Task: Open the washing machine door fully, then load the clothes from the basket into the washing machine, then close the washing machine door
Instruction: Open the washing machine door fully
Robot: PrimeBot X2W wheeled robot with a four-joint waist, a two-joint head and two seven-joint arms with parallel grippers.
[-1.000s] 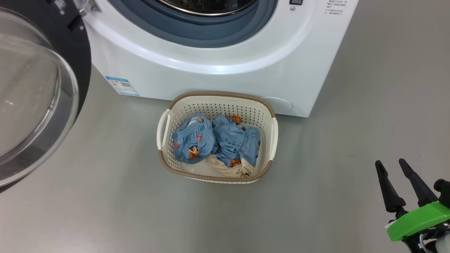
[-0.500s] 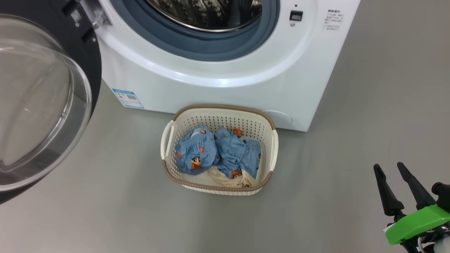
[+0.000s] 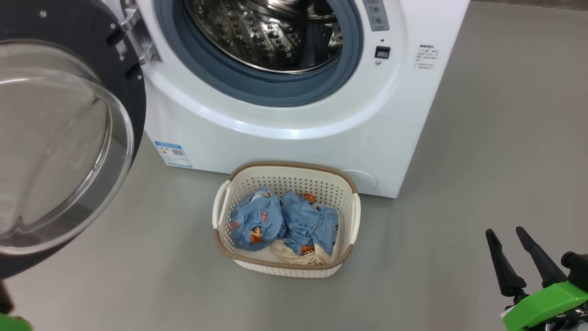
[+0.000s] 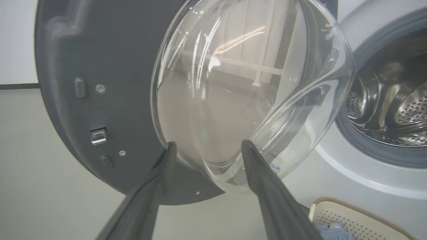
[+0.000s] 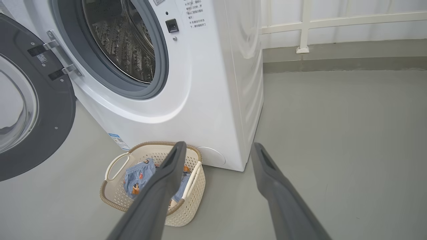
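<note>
My left gripper (image 4: 206,146) and right gripper (image 3: 504,231) gape, empty. Clothes (image 3: 285,227) heaped in basket (image 3: 294,165), 6 o'clock of washing machine (image 3: 298,138). Likely soft, light, floppy; pinch a bunched top fold.

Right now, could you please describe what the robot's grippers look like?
The right gripper has two long black fingers tapering to pointed tips, set in a bright green housing. The left gripper shows matching dark tapered fingers.
</note>
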